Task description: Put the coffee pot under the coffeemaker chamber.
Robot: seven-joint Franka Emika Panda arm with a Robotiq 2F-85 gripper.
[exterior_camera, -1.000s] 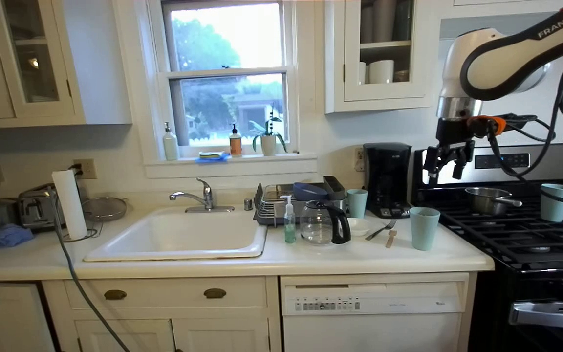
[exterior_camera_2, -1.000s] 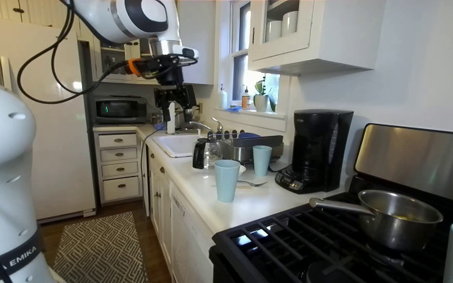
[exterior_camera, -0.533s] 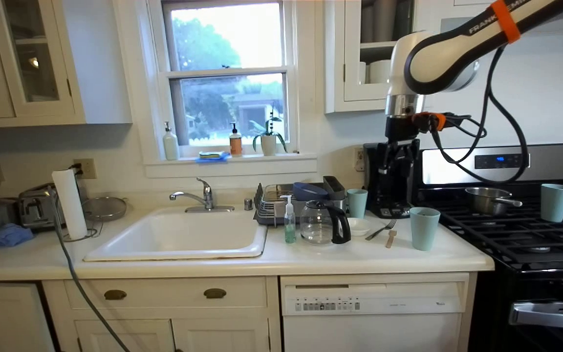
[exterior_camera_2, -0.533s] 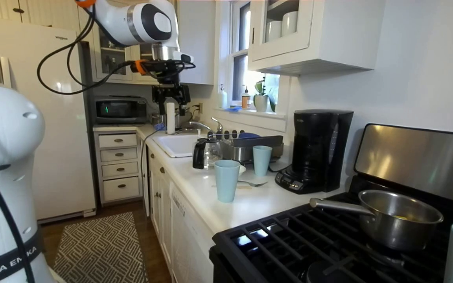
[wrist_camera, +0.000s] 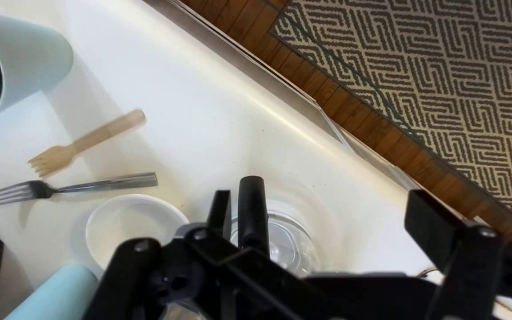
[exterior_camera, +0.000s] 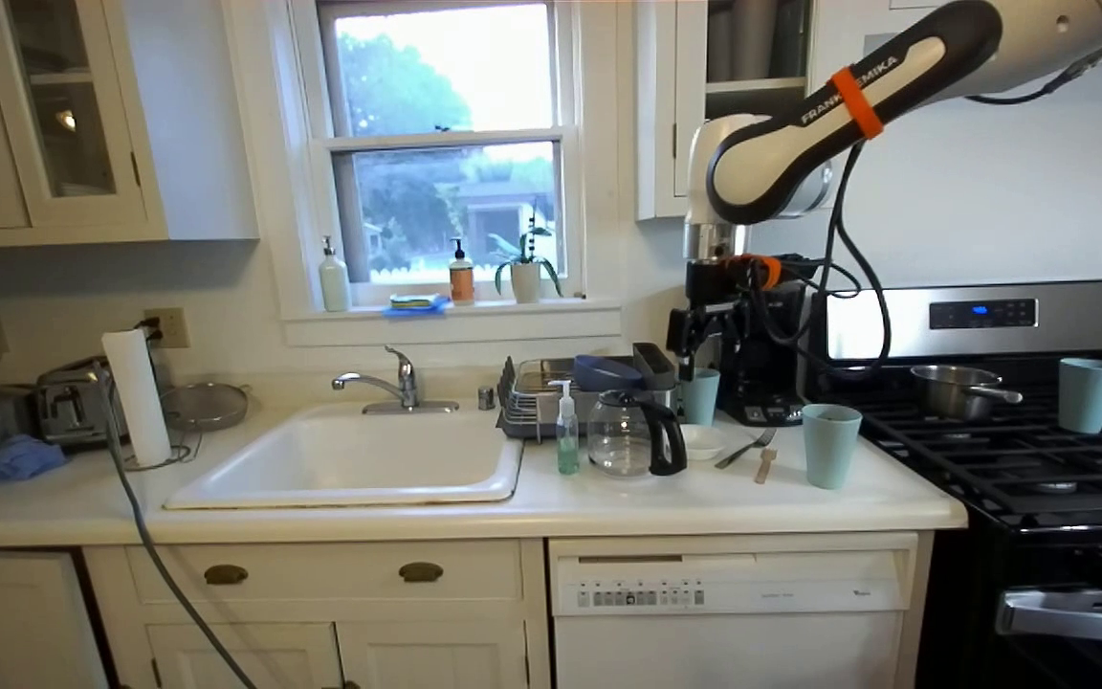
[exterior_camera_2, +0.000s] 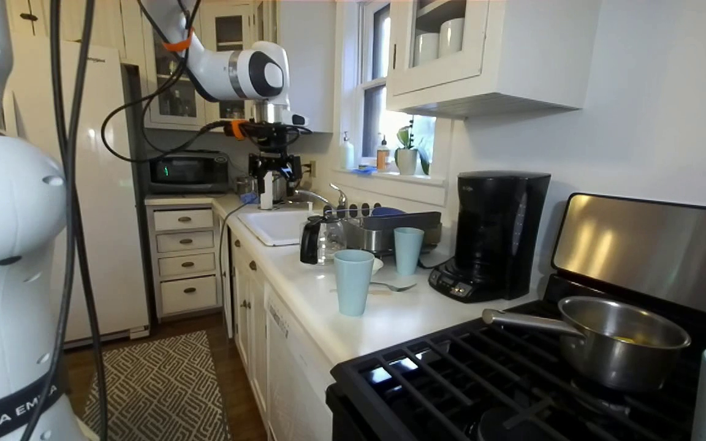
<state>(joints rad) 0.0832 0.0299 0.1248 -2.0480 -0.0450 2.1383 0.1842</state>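
The coffee pot [exterior_camera: 616,442] stands upright on the counter, clear glass with a black handle; it also shows in an exterior view [exterior_camera_2: 333,236]. In the wrist view its handle [wrist_camera: 254,209] appears between my fingers, close to the left finger, with the glass body [wrist_camera: 294,242] partly hidden below. My gripper [exterior_camera: 690,362] is open and empty, pointing down, above the height of the pot; it also shows in an exterior view [exterior_camera_2: 277,187] and the wrist view [wrist_camera: 325,213]. The coffeemaker chamber [exterior_camera_2: 470,242] is in the black coffeemaker [exterior_camera_2: 506,202]; my arm partly covers it in an exterior view.
Pale green cups stand at the counter front [exterior_camera: 830,448], by the dish rack [exterior_camera: 700,400] and on the stove [exterior_camera: 1087,397]. A white bowl [wrist_camera: 131,222], metal fork [wrist_camera: 105,184] and wooden fork [wrist_camera: 91,140] lie near the pot. A soap bottle [exterior_camera: 566,440] stands beside the pot.
In an exterior view my gripper has moved left from above the stove, past the coffeemaker, and lower. The pot and other objects have not moved. The gripper stays open.
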